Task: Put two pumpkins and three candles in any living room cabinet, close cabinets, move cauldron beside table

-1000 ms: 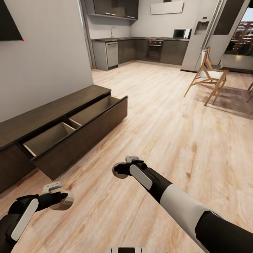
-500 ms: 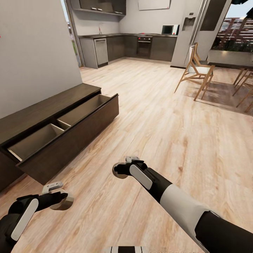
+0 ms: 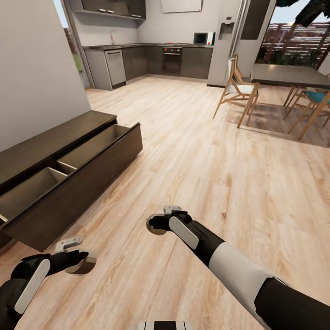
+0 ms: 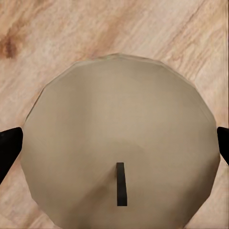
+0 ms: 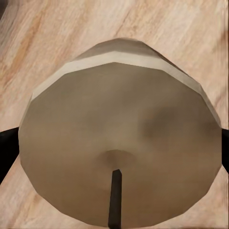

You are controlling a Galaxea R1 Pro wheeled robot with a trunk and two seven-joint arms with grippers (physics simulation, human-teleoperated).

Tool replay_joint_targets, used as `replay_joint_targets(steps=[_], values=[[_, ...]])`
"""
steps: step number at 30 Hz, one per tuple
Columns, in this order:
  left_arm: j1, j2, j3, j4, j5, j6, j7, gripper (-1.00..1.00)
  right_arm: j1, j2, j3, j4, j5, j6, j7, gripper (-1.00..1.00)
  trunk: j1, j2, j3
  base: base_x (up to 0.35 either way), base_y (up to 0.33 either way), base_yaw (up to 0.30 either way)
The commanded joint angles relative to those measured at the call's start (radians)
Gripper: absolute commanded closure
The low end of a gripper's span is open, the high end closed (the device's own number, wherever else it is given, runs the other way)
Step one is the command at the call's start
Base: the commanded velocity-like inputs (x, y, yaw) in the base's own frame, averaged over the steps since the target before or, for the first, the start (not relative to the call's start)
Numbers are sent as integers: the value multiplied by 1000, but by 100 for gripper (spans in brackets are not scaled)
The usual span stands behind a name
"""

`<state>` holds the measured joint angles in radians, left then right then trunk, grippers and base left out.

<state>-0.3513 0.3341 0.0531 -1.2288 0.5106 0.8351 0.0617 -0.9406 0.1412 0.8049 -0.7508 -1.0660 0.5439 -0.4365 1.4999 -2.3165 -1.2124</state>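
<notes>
1. Overhead, the left gripper (image 3: 78,262) and right gripper (image 3: 158,223) each carried a candle above the floor (image 3: 206,174); the cabinet (image 3: 68,174) drawer stood open nearby.
2. Left wrist: fingers (image 4: 9,145) clamped one candle (image 4: 119,152).
3. Right wrist: the other candle (image 5: 119,148) was clamped likewise; a jolt while driving could likely shake either loose.

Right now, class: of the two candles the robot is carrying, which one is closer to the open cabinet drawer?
The candle in the left gripper. It hangs just off the open drawer's dark front; the right gripper's candle is farther out over the floor.
</notes>
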Motion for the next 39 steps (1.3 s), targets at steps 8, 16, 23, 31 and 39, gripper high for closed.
replay_joint_targets(steps=[8, 16, 23, 31, 39], values=[[0, 0, 1, -1, 8, 4, 6, 100, -1, 0, 3, -1, -28, -7, -8, 100, 0, 0, -1, 0, 0, -294], [0, 0, 1, -1, 8, 4, 6, 100, -1, 0, 3, -1, -29, -25, -8, 100, 0, 0, -1, 0, 0, -294], [0, 0, -13, -1, 8, 4, 6, 100, -1, 0, 3, -1, -29, -30, -8, 100, 0, 0, -1, 0, 0, -294], [0, 0, -18, -1, 6, 4, 6, 100, -1, -1, 3, -1, -29, -32, -8, 100, 0, 0, -2, 164, -2, -232], [0, 0, -18, -1, 6, 4, 6, 100, 9, -2, 3, -1, -28, -70, -7, 100, 0, 0, -2, 313, -76, -16]])
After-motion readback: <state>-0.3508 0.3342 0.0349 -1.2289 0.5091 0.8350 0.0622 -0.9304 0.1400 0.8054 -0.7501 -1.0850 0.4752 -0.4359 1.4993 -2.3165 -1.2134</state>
